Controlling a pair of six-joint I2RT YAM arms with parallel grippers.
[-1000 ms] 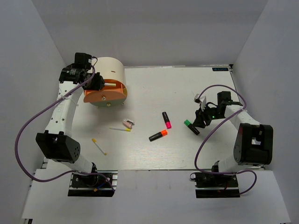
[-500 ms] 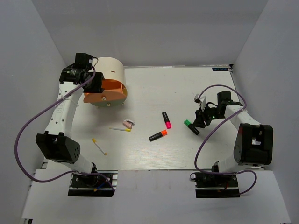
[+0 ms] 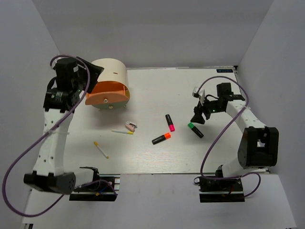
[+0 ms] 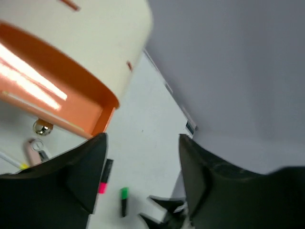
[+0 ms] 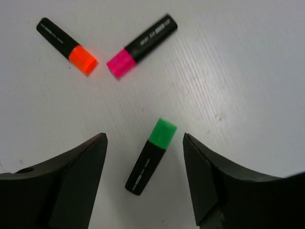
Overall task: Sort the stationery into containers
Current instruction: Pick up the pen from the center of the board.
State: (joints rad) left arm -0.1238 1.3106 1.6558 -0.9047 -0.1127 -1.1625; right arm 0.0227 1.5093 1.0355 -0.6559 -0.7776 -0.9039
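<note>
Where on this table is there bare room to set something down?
Bare table at the far side, between organiser and right gripper; another strip along the near edge below the orange marker. Crowded across the middle: clip, yellow stick, pink marker, green marker.
</note>
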